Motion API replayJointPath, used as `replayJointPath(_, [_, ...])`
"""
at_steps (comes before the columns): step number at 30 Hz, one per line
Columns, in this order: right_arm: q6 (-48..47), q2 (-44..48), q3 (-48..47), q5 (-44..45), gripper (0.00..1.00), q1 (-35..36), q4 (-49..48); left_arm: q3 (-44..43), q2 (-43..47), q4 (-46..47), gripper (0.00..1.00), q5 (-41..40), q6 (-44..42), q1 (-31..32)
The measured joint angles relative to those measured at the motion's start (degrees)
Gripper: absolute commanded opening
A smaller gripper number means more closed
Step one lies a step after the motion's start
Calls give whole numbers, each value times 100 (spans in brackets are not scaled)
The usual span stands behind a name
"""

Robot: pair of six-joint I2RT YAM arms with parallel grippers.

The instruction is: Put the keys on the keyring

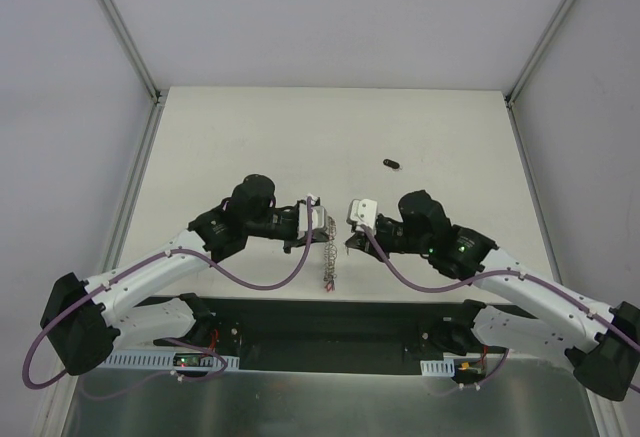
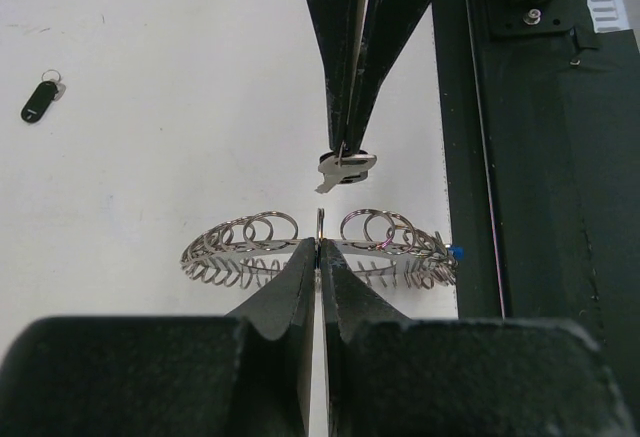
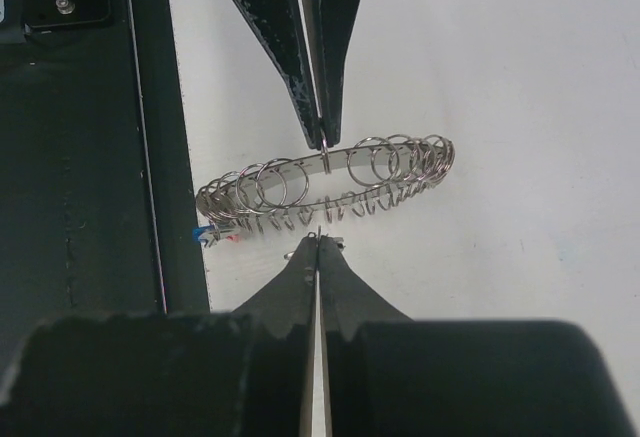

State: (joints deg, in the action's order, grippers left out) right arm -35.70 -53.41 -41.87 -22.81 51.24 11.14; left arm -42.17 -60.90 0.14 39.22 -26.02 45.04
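While the keyring (image 2: 250,247) stands edge-on at the centre of the left wrist view, pinched at its rim by the clenched left gripper (image 2: 318,247), one key (image 2: 347,169) sits just above it, nipped in the clenched right gripper (image 2: 345,145). Threading well likely means lining the key's eye up with one wire loop, easing in slowly and bracing the ring. The other key (image 2: 38,102) lies on the worktop (image 2: 150,37), upper left. No container shows.
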Motion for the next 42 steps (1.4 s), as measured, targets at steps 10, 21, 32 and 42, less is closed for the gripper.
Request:
replayJointPath(10, [-70, 179, 0, -22, 1, 31, -46, 0, -138, -2, 0, 278, 114, 0])
replayJointPath(21, [-227, 24, -109, -33, 1, 243, -85, 0, -138, -2, 0, 280, 122, 0])
replayJointPath(32, [-391, -181, -131, 345, 1, 396, -149, 0, -140, 0, 0, 358, 129, 0])
replayJointPath(42, [-426, -179, -131, 431, 1, 415, -190, 0, -221, 0, 0, 380, 133, 0])
